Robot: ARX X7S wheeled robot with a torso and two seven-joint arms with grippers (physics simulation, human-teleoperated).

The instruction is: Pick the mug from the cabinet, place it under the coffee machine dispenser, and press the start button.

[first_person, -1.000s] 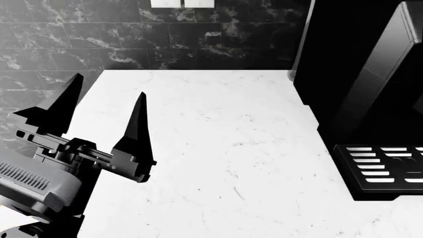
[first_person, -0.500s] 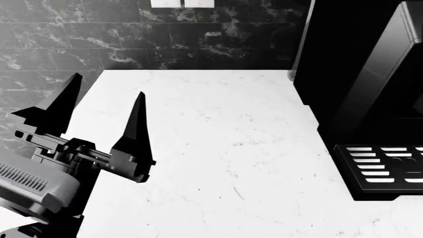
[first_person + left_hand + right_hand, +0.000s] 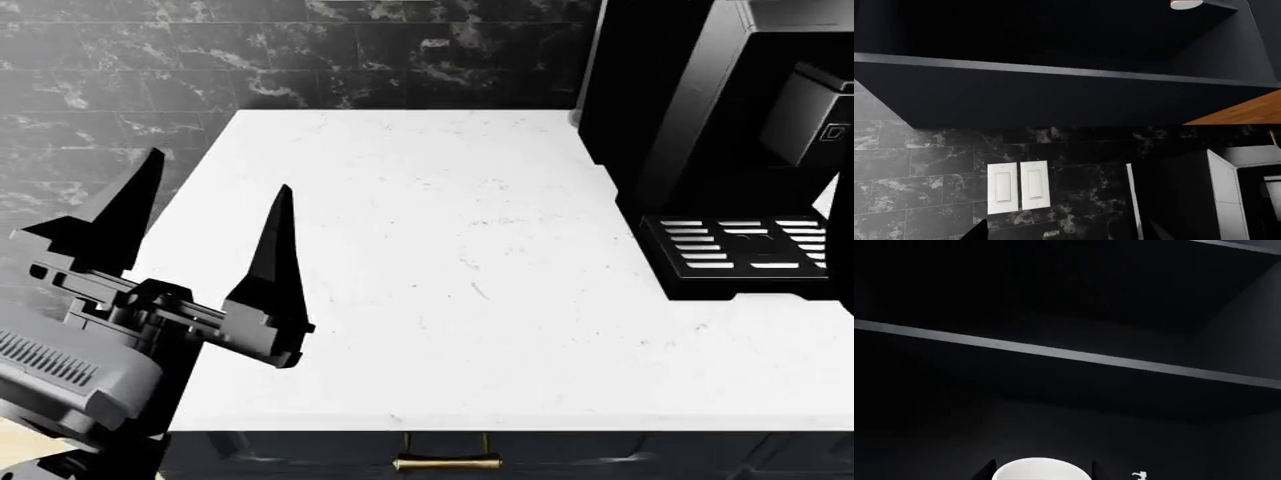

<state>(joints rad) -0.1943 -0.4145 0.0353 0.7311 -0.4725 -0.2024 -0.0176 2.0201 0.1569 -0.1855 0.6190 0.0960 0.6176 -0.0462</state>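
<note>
Two arms: we see only our left gripper (image 3: 207,215) in the head view, raised over the left edge of the white countertop (image 3: 441,270).
Left fingers: we hold both black pointed fingers (image 3: 276,255) spread wide apart, with nothing between them.
Right gripper: we find it only as dark finger tips at the bottom edge of the right wrist view, on either side of a round white shape (image 3: 1041,471); we cannot tell whether it grips that shape.
Mug: a small pale round shape (image 3: 1185,4) sits inside the dark cabinet (image 3: 1054,95) in the left wrist view; we cannot tell if it is the mug.
Coffee machine (image 3: 721,130): it stands at the right back of the countertop, its dispenser (image 3: 814,110) overhanging the slotted drip tray (image 3: 741,245), which is bare.
Wall: two white switches (image 3: 1017,186) sit on dark marble tile (image 3: 927,170) below the cabinet.
</note>
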